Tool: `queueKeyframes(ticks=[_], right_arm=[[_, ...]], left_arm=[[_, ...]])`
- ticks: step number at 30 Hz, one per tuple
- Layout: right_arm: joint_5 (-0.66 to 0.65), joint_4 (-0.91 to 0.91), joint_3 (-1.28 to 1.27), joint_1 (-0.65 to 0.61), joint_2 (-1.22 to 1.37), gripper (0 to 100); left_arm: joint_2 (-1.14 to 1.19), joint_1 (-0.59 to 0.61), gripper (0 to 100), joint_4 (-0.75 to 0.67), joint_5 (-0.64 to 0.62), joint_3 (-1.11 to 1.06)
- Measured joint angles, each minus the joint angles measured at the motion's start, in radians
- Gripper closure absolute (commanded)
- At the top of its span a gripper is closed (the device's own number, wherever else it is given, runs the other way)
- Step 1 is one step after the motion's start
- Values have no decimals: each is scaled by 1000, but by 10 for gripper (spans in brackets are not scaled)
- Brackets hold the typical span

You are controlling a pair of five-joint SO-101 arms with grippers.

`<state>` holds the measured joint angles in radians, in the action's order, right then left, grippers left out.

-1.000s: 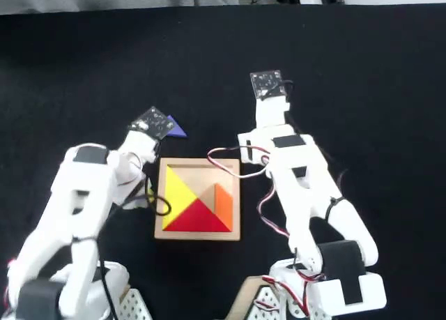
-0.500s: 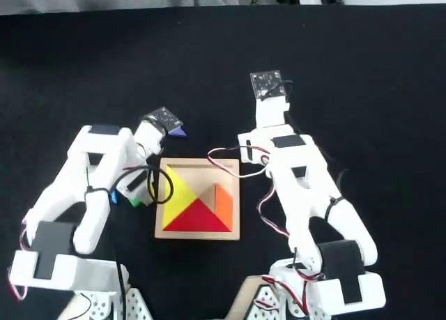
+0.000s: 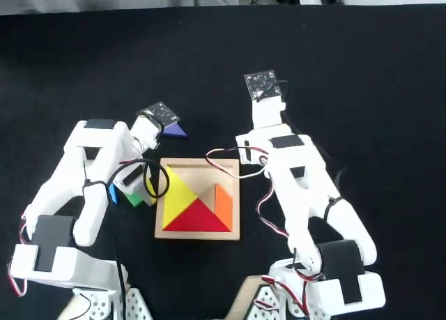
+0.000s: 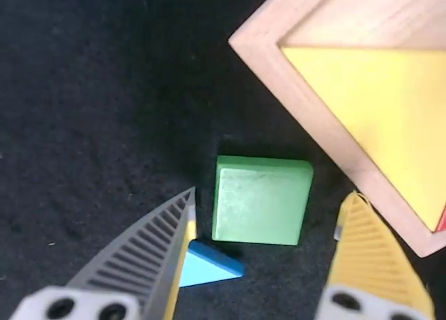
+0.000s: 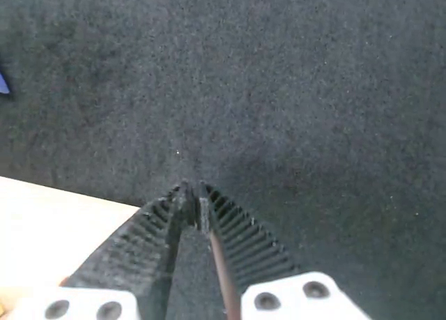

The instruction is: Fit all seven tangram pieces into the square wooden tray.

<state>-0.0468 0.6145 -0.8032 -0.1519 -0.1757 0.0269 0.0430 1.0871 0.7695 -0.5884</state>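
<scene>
Now finds the left gripper (image 4: 273, 193) brought down beside the tray (image 4: 313, 118), jaws spread wide and holding nothing. Brackets the green square (image 4: 261, 200), which lies flat on the black cloth (image 4: 104, 111) between the two fingers, apparently touching neither. Puts a small light blue triangle (image 4: 209, 264) just inside the grey finger, close by the square, and the tray's corner just outside the yellow finger. Shows the yellow triangle (image 4: 376, 104), red triangle (image 3: 198, 215) and orange piece (image 3: 224, 201) already seated in the tray, with bare wood left to fill. Leaves the right gripper (image 5: 191, 194) pinched together on nothing, over bare cloth past the tray. Points, most likely, to the green square as the next piece. Calls for lowering and closing without snagging the light blue triangle or the rim.
</scene>
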Motion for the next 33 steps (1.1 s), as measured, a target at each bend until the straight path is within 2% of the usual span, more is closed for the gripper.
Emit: queueKeyframes(ticks=[7, 18, 24, 29, 33], right_arm=[[0, 0, 0, 0, 0, 987], [0, 0, 0, 0, 0, 987], [0, 0, 0, 0, 0, 987], [0, 0, 0, 0, 0, 987], [0, 0, 0, 37, 0, 987]], left_arm=[[71, 0, 758, -5, 104, -2], [127, 0, 902, 8, 110, 37], [121, 0, 900, 17, 15, 43], [46, -2, 900, 133, -123, 120], [-78, -68, 903, 196, -219, 166]])
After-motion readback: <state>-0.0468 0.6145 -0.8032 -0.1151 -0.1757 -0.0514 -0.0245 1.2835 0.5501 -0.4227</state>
